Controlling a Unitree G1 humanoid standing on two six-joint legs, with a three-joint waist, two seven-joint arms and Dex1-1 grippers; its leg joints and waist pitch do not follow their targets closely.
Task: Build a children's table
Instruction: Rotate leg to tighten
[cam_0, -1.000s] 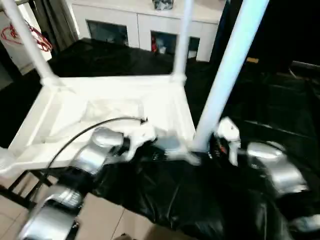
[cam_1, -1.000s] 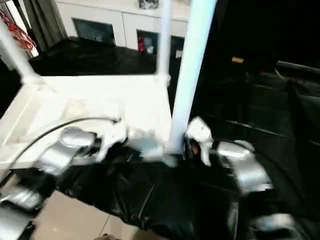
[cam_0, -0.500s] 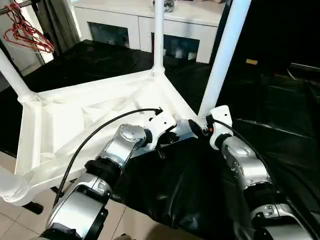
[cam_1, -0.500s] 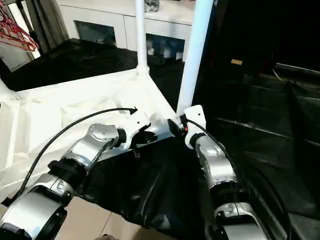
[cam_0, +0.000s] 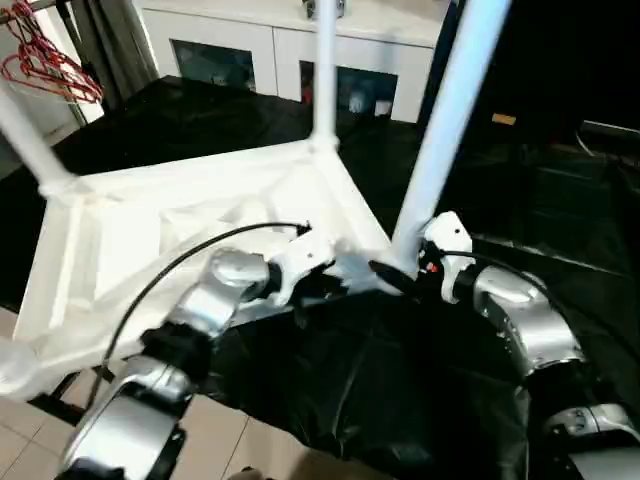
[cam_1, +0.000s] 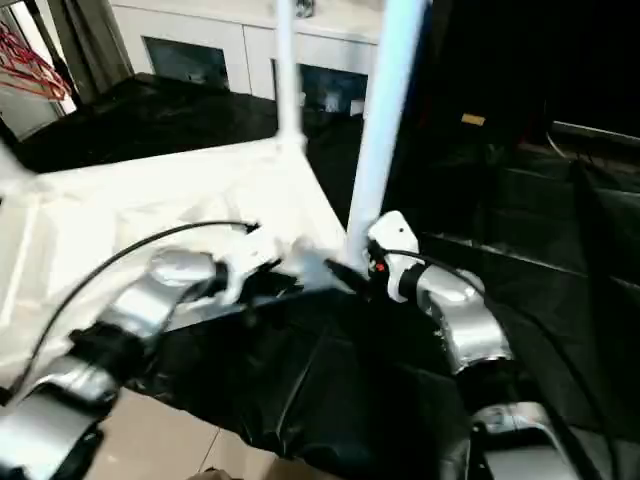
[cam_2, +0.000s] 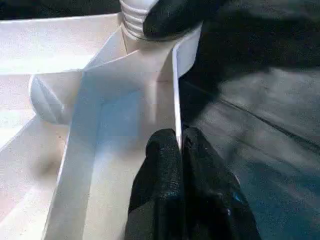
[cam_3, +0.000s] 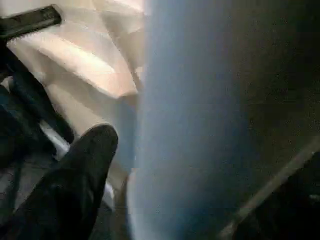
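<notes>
The children's table lies upside down, its white ribbed top (cam_0: 170, 215) on the black-covered bench. White legs stand up from its corner sockets: one at the near right (cam_0: 445, 130), one at the far corner (cam_0: 324, 70), one at the left (cam_0: 30, 140). My left gripper (cam_2: 179, 137) is shut on the top's thin near rim (cam_2: 175, 85), close to the near right socket (cam_2: 135, 20). At the foot of the near right leg (cam_3: 190, 125), my right gripper (cam_0: 400, 272) is open. One of its black fingers (cam_3: 85, 170) stands a little off the leg; the other is hidden behind it.
Black sheeting (cam_0: 400, 400) covers the bench and hangs over its near edge above a tiled floor (cam_0: 250, 450). A white cabinet with glass doors (cam_0: 270, 40) stands behind. Red hangers (cam_0: 45, 65) hang at the far left.
The table top has turned, and its legs with it. My right gripper has spread its jaws wider at the foot of the near right leg. The left gripper keeps its pinch on the rim.
</notes>
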